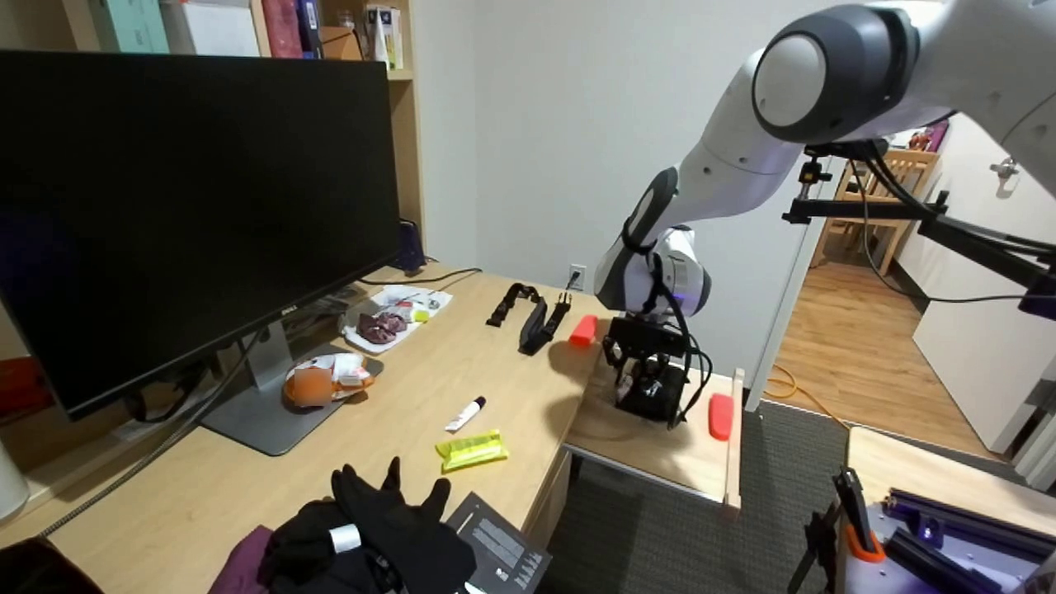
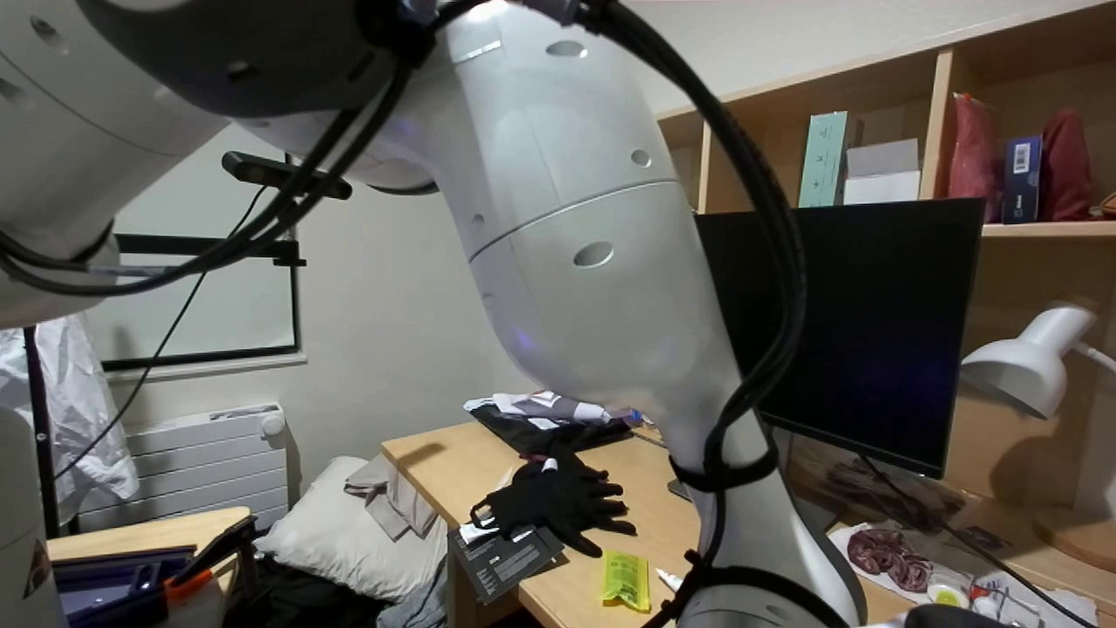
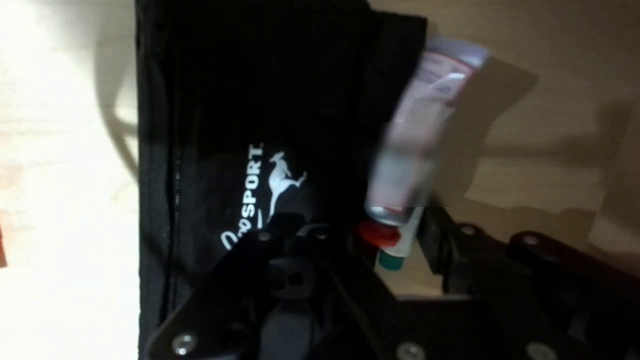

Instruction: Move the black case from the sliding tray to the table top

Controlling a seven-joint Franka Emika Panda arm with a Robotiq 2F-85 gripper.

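The wrist view sits right by the claw point(image 3: 385, 237) and looks down, very near the case point(image 3: 240, 115). In an exterior view you look from well away, down across the desk point(image 1: 396, 421) to the claw and case. In an exterior view you look from the claw's end of the desk back to the gloves point(image 2: 558, 501), with the arm point(image 2: 593, 227) big and close. In both exterior views you see the desk, arm, screen point(image 1: 198, 223) and gloves.

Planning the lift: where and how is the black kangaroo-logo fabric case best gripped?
Probably pinch the case by its edge, wrist-view right, from above: it lies logo-up, a pale, red-capped tube crowding that same edge.
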